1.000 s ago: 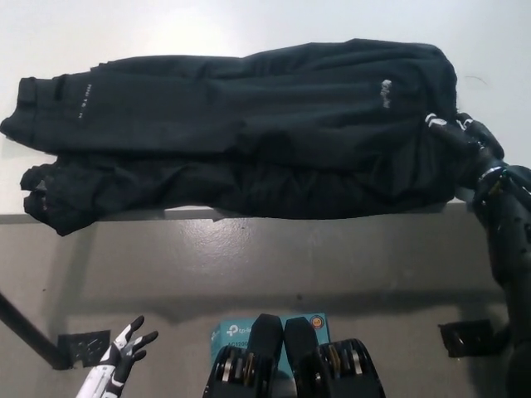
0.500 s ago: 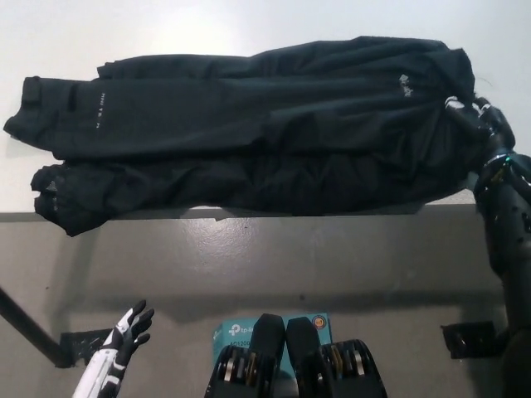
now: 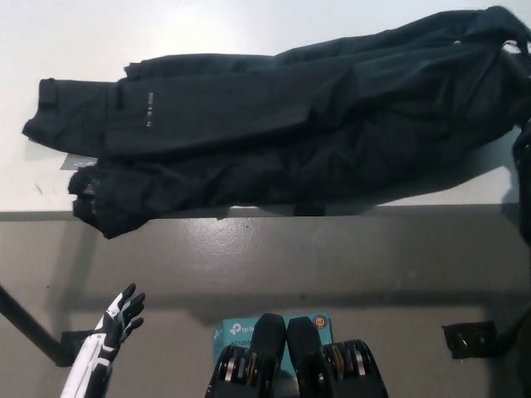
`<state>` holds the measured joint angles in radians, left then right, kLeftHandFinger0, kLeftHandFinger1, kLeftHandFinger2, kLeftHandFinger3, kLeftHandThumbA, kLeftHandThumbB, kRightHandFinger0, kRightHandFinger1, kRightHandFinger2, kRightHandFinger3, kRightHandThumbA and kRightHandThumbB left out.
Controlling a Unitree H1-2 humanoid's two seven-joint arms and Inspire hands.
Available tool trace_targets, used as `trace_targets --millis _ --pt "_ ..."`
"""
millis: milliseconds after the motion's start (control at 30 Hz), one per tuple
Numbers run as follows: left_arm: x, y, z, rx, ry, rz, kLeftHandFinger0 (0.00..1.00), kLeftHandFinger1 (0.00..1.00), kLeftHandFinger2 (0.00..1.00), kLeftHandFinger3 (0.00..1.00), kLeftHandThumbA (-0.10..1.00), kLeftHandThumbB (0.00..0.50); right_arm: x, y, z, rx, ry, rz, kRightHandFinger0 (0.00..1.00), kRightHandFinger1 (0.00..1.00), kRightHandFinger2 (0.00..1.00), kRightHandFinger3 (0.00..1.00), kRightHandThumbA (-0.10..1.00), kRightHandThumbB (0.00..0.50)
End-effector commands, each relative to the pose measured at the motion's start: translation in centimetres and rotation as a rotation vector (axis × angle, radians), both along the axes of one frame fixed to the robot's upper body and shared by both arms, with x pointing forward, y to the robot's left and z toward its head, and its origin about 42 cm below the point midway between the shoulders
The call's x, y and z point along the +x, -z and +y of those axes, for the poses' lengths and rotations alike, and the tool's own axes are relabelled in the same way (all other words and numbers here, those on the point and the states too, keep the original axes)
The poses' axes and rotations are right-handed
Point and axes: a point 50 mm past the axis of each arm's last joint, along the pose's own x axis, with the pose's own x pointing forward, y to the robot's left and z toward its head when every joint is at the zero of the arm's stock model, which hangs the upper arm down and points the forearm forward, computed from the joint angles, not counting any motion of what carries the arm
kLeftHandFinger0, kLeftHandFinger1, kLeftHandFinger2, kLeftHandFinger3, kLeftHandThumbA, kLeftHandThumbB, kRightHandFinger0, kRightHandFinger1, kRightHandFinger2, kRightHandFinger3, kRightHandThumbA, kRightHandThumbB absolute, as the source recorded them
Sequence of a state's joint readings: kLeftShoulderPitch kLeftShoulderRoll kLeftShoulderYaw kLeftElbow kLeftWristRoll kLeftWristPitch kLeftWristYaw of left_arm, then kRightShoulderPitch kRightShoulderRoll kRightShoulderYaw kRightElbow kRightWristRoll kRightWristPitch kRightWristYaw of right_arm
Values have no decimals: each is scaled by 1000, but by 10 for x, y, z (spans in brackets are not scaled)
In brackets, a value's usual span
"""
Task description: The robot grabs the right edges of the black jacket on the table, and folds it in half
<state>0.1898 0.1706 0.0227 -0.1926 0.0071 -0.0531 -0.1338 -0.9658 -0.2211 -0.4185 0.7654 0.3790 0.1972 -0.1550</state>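
The black jacket [image 3: 274,124] lies spread across the white table [image 3: 83,33], its lower sleeve hanging over the front edge at the left. Its right end is bunched and raised toward the picture's upper right corner. There my black right hand [image 3: 523,48] shows only as a sliver at the frame edge, closed on the jacket's right edge. The black forearm [image 3: 524,182] runs down the right border. My white left hand [image 3: 116,319] rests low at the lower left, off the table, fingers apart and holding nothing.
The table's front edge [image 3: 249,214] crosses the picture, with grey floor below it. A teal box [image 3: 236,330] lies on the floor at the bottom middle. A black bracket [image 3: 473,338] sits at the lower right and a dark bar [image 3: 25,332] at the lower left.
My right hand has moved up and to the right, almost out of frame, lifting the jacket's right end and dragging the whole jacket rightward. The left hand has stayed low.
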Motion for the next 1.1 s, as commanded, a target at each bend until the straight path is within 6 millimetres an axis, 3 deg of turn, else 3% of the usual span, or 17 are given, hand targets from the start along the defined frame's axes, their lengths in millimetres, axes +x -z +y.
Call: trace_targets --millis 0,100,267,300,400,467,533,633,667,733,800,833,867,900,1000,1033,1067 --pt "1 -5 3 -18 -16 -59 1000 1000 1000 1000 1000 244 7 -83 -19 -58 80 -231 0 405 802 802 -100 112" --pt "11 -9 3 -44 -33 -91 1000 1000 1000 1000 1000 236 10 -137 -14 -187 80 -307 9 425 834 785 -100 135" --pt "12 -10 3 -36 -36 -95 1000 1000 1000 1000 1000 240 10 -161 -4 -281 66 -338 0 414 845 801 -100 129" --pt "14 -10 3 -36 -34 -99 1000 1000 1000 1000 1000 250 12 -181 9 -353 51 -347 0 437 882 848 -100 143" --pt "16 -11 4 -36 -33 -103 1000 1000 1000 1000 1000 251 13 -185 11 -368 49 -351 0 470 896 826 -100 145" --pt "20 -13 4 -42 -31 -114 1000 1000 1000 1000 1000 257 17 -218 39 -613 15 -395 52 495 842 824 -100 142" --pt "20 -14 3 -40 -29 -115 1000 1000 1000 1000 1000 251 17 -225 52 -703 1 -405 0 483 831 840 -100 125" --pt "20 -14 3 -40 -29 -116 1000 1000 1000 1000 1000 251 17 -225 53 -709 2 -405 0 483 830 840 -100 124" --pt "22 -18 6 -35 -31 -119 1000 1000 1000 1000 1000 243 7 -248 113 -1008 -84 -526 0 478 847 883 -100 161" --pt "22 -18 6 -36 -31 -120 1000 1000 1000 1000 1000 243 6 -249 115 -1018 -86 -530 0 476 849 892 -100 159" --pt "22 -19 8 -38 -30 -116 1000 1000 1000 1000 1000 262 -4 -255 157 -1172 -159 -605 0 453 853 897 -100 167" --pt "23 -19 9 -27 -26 -113 1000 1000 1000 1000 1000 262 -9 -257 175 -1227 -193 -667 0 397 768 764 -100 194" --pt "26 -20 9 -30 -28 -118 1000 1000 1000 1000 1000 262 -12 -259 187 -1240 -238 -699 0 379 759 754 -100 190" --pt "29 -21 9 -27 -34 -122 1000 1000 1000 1000 1000 266 -14 -259 204 -1314 -253 -745 0 387 783 790 -100 167" --pt "26 -19 8 -28 -34 -119 1000 1000 1000 1000 1000 264 -20 -247 246 -1420 -319 -799 58 468 853 803 -100 207" --pt "26 -19 8 -26 -35 -119 1000 1000 1000 1000 1000 266 -21 -246 250 -1431 -322 -802 32 478 869 771 -100 208" --pt "26 -19 8 -16 -39 -128 1000 1000 1000 1000 1000 239 -26 -240 273 -1477 -363 -822 11 466 850 765 -100 191"
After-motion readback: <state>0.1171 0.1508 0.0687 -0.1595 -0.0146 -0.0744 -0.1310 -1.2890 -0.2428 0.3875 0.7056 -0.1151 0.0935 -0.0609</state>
